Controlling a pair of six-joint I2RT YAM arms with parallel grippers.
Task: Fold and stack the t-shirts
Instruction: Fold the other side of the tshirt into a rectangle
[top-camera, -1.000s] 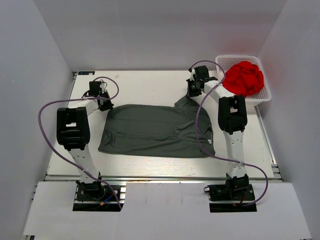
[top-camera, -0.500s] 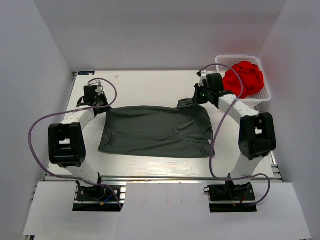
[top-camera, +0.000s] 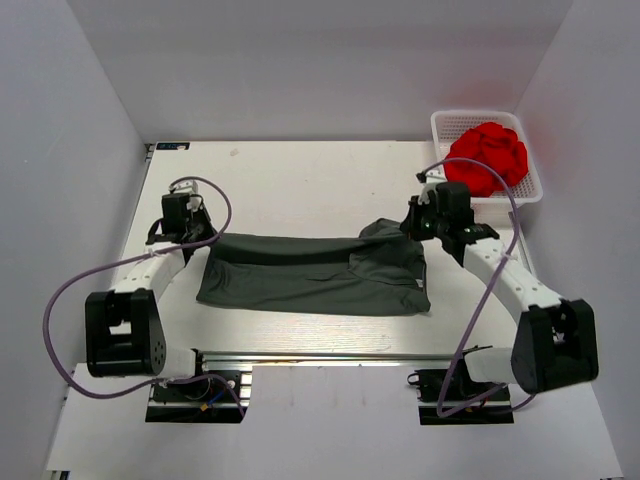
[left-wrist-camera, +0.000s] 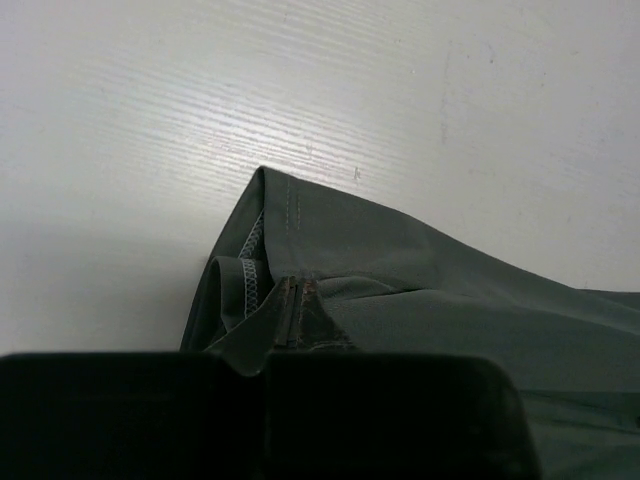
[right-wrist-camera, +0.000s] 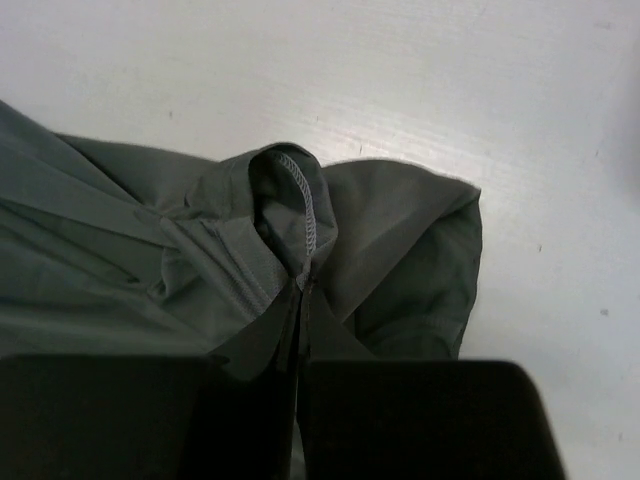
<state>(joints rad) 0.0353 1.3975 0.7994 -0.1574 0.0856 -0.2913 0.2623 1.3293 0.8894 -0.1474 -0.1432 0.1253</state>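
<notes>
A dark charcoal-grey t-shirt (top-camera: 310, 275) lies across the middle of the table, its far edge folded over toward me. My left gripper (top-camera: 192, 232) is shut on the shirt's far left corner, where a stitched hem (left-wrist-camera: 290, 215) shows in the left wrist view. My right gripper (top-camera: 416, 224) is shut on the far right corner, where bunched cloth with a stitched hem (right-wrist-camera: 305, 215) rises between the fingers in the right wrist view. A crumpled red t-shirt (top-camera: 486, 155) fills a basket at the back right.
A white mesh basket (top-camera: 528, 192) stands at the back right corner, close to my right arm. White walls close in the table on the left, back and right. Purple cables loop off both arms.
Both grippers have pulled the shirt's far edge toward the near side, folding it over the body. Both arms have drawn back and risen.
</notes>
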